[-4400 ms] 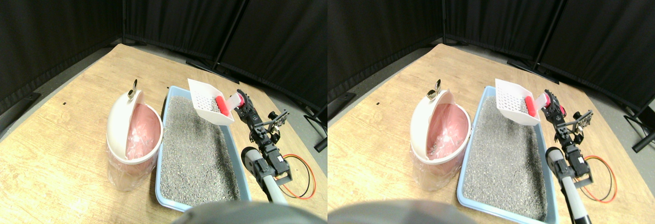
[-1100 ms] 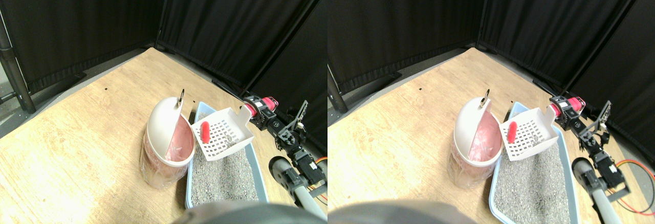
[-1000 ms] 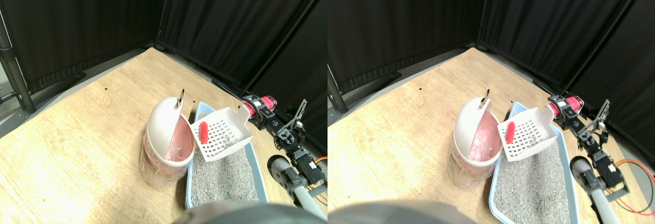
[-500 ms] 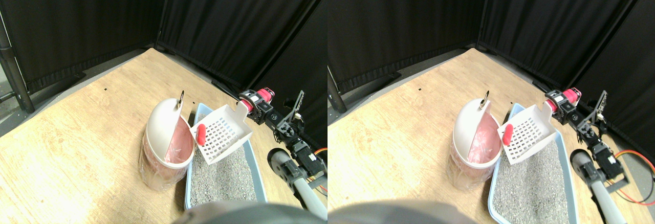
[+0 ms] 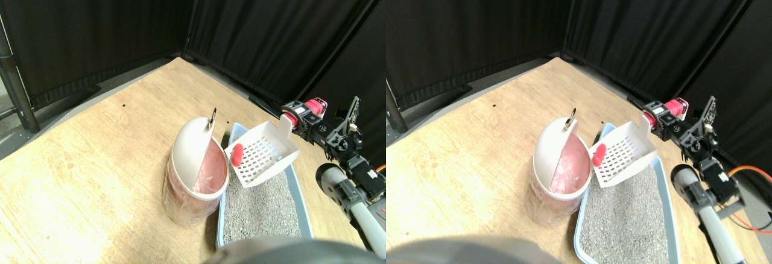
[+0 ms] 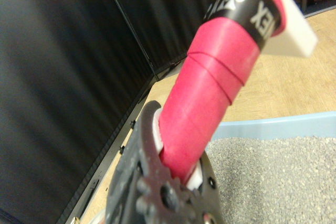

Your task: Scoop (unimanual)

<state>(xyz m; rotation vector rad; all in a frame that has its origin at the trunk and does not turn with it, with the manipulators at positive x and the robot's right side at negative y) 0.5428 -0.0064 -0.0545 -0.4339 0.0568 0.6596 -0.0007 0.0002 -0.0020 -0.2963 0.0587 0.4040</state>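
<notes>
Black curtains (image 5: 90, 29) wall a pale wooden floor (image 5: 90, 155). Landmark: the blue litter tray (image 5: 304, 216), filled with grey litter (image 5: 259, 204). Just left of the tray, touching its edge, stands a white bin (image 5: 190, 149) with a pink liner, its lid tipped up. Above the tray's far end hangs a white slotted scoop (image 5: 262, 155), tilted down toward the bin; a red piece (image 5: 237, 154) lies at its lip, at the bin's rim. Right of the tray's far corner, the right gripper (image 5: 301, 122) is clamped on the scoop's red-wrapped handle (image 6: 210, 98); the wrist view shows the handle seated in the jaw.
</notes>
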